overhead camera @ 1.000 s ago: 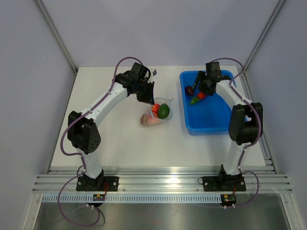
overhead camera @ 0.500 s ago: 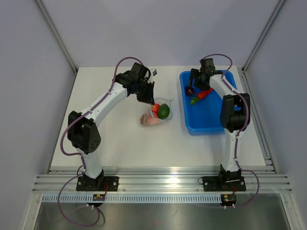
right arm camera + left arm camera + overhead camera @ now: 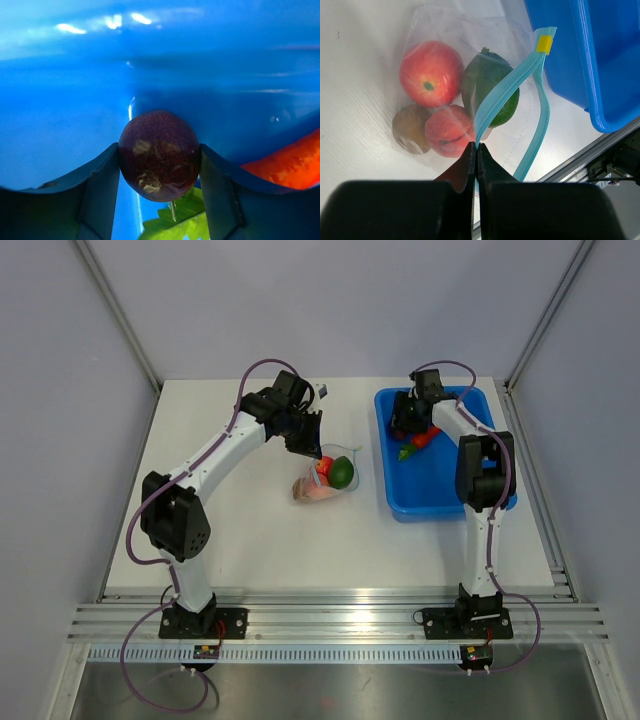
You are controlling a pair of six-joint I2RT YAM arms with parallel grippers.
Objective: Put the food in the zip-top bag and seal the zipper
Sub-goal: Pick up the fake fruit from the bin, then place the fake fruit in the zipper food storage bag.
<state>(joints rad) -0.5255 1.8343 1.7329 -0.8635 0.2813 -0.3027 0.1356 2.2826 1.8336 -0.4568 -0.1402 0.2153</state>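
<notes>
The clear zip-top bag (image 3: 328, 476) lies at the table's middle; in the left wrist view (image 3: 440, 85) it holds a red fruit (image 3: 431, 73), a green one (image 3: 492, 90), a pink one (image 3: 450, 131) and a brown one (image 3: 411, 129). My left gripper (image 3: 476, 147) is shut on the teal zipper strip (image 3: 507, 90), holding the bag's mouth up; it also shows in the top view (image 3: 305, 435). My right gripper (image 3: 159, 160) is shut on a purple fruit (image 3: 159, 155) inside the blue tray (image 3: 440, 490). The orange carrot (image 3: 285, 165) lies beside it, its green leaves (image 3: 175, 222) below the fruit.
The blue tray's near wall (image 3: 565, 55) stands just right of the bag. A small dark camera sits on my left gripper. Metal rails (image 3: 330, 615) run along the near edge.
My right gripper has moved left inside the tray to the purple fruit and now holds it between its fingers. The left arm and bag have not moved.
</notes>
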